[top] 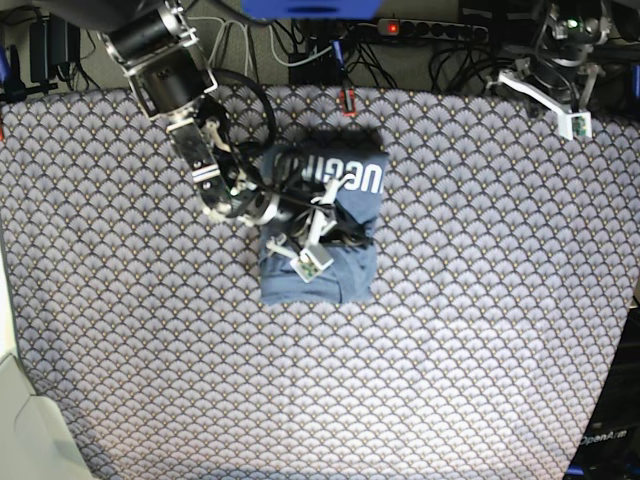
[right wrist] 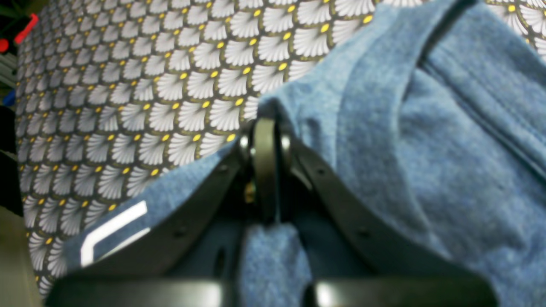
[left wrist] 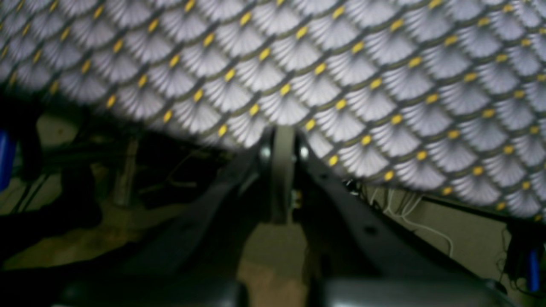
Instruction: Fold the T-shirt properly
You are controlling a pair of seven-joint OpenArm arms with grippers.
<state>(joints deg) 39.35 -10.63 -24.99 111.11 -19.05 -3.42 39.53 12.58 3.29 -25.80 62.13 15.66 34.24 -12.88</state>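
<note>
The slate-blue T-shirt lies as a compact folded bundle at the middle of the table, with white lettering showing on its far part. My right gripper reaches in from the upper left over the bundle. In the right wrist view it is shut, and the T-shirt rises in a peak to its tips, a fold edge pinched there. A white letter stroke shows at lower left. My left gripper is shut and holds nothing, hanging above the table's far edge. The left arm sits at the back right.
The scallop-patterned tablecloth covers the whole table. A power strip and cables run behind the far edge. A small red item stands at that edge behind the shirt. The table's near left corner drops off.
</note>
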